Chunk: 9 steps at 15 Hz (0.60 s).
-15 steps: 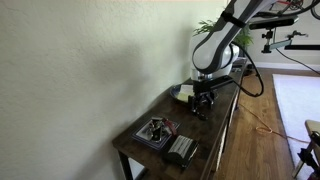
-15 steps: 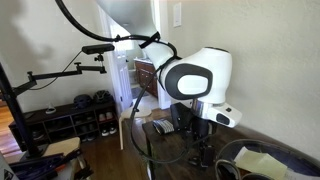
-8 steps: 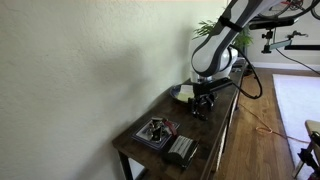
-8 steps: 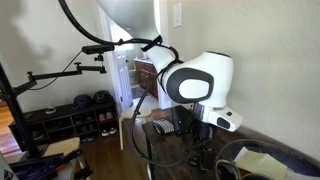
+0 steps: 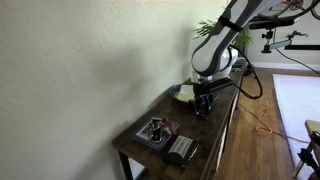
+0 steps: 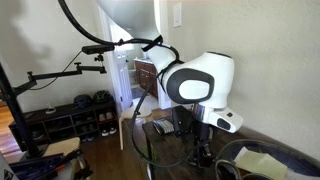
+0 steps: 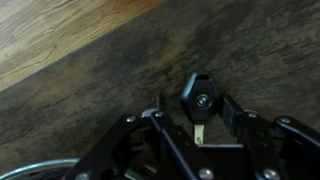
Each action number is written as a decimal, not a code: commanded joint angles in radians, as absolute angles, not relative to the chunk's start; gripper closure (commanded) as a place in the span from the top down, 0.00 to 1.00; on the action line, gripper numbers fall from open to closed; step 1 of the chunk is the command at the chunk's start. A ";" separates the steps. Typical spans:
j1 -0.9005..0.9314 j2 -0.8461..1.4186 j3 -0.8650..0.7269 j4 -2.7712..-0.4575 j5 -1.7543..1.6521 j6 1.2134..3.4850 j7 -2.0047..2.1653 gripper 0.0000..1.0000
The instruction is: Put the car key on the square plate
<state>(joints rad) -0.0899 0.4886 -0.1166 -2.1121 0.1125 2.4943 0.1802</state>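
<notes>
The car key [image 7: 200, 98], a black fob with a short metal blade, lies flat on the dark wooden table [image 7: 270, 50] in the wrist view. My gripper [image 7: 194, 106] is lowered over it, one finger on each side. The right finger is almost against the fob, and a small gap shows on the left. In both exterior views the gripper [image 5: 203, 108] [image 6: 203, 156] reaches down to the tabletop and hides the key. The square plate [image 5: 150, 142] sits at the near end of the table with small objects on it, well away from the gripper.
A dark ridged box [image 5: 182, 151] stands beside the square plate. A round dish with a yellowish centre [image 5: 182, 92] [image 6: 262, 160] lies just behind the gripper. The table is narrow, against the wall, and its edge drops to the light wooden floor [image 7: 60, 40].
The jaws have narrowed around the key. The arm has stayed almost where it was over the table.
</notes>
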 commanded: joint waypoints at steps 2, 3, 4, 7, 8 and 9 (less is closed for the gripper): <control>-0.101 0.479 -0.107 -2.119 0.138 2.503 0.178 0.20; -0.101 0.478 -0.106 -2.119 0.141 2.503 0.178 0.15; -0.099 0.473 -0.106 -2.122 0.139 2.505 0.177 0.15; -0.094 0.457 -0.106 -2.130 0.132 2.511 0.172 0.15; -0.093 0.447 -0.104 -2.136 0.130 2.516 0.168 0.15; -0.091 0.439 -0.104 -2.140 0.127 2.519 0.167 0.15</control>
<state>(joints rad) -0.0907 0.4852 -0.1107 -2.1074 0.1246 2.4958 0.1776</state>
